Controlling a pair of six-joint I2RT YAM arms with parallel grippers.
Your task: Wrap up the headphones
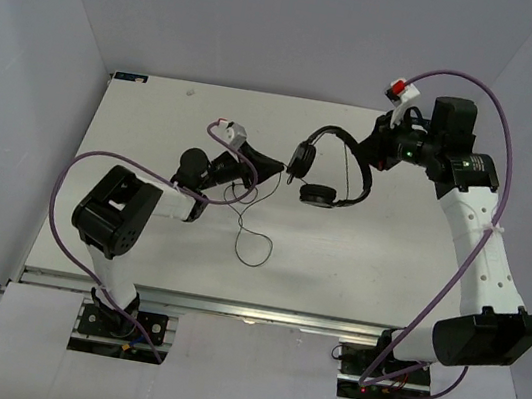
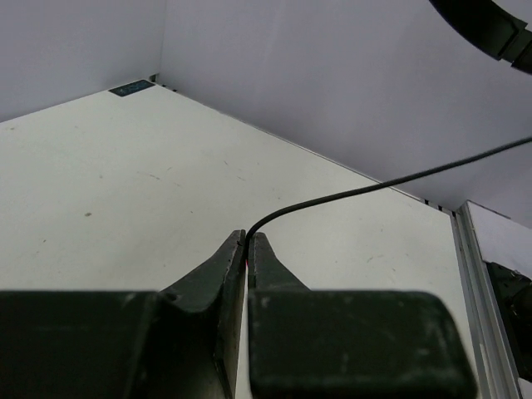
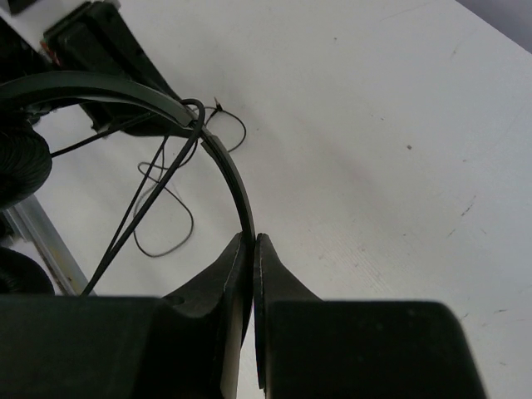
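Note:
The black headphones [image 1: 331, 169] hang above the middle of the table, held by the thin headband [image 3: 237, 187]. My right gripper [image 1: 373, 148] is shut on that headband, which runs between its fingertips in the right wrist view [image 3: 252, 241]. One earcup [image 1: 318, 196] hangs low and the other [image 1: 303, 156] sits to the left. The thin black cord [image 1: 251, 241] trails down in loops on the table. My left gripper [image 1: 276, 168] is shut on the cord, which leaves its fingertips [image 2: 248, 239] and rises to the right [image 2: 391, 185].
Purple robot cables [image 1: 130, 163] loop over both arms. White walls enclose the table on three sides. The table's far edge [image 2: 332, 162] and right metal rail [image 2: 465, 274] show in the left wrist view. The left arm [image 3: 91, 41] shows at the top left of the right wrist view.

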